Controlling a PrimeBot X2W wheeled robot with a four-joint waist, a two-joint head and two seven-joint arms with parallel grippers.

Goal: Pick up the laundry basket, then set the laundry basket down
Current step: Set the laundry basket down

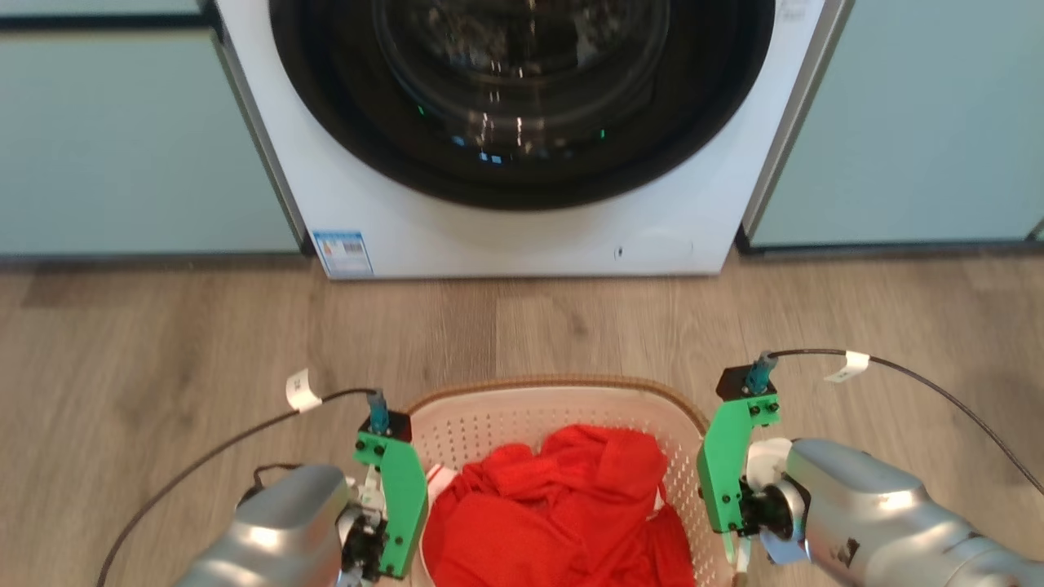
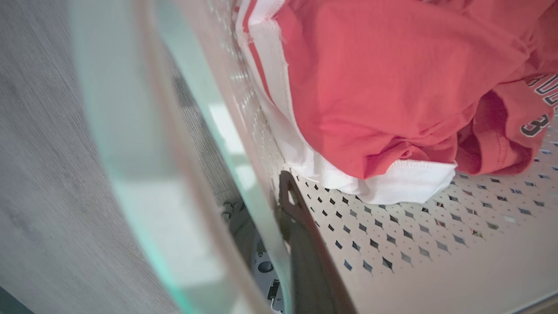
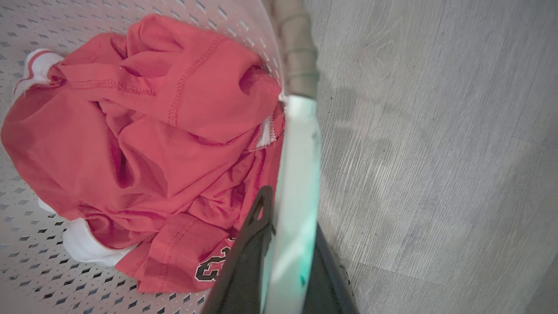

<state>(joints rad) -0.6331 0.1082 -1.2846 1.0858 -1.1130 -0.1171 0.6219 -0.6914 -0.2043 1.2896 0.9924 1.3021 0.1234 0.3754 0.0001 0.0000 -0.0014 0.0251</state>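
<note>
The laundry basket point(image 1: 555, 383), loaded with a red jersey point(image 1: 563, 505), is found near, before the washing machine point(image 1: 522, 236). Opposite side handles are clamped between the fingers of the left gripper point(image 2: 261, 196) and right gripper point(image 3: 290, 213), judged for level carrying.

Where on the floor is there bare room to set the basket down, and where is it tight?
Bare floor runs between the washing machine and the laundry basket, and out to either side. Crowded: red clothing lies in the basket; the left gripper and right gripper straddle its walls.
</note>
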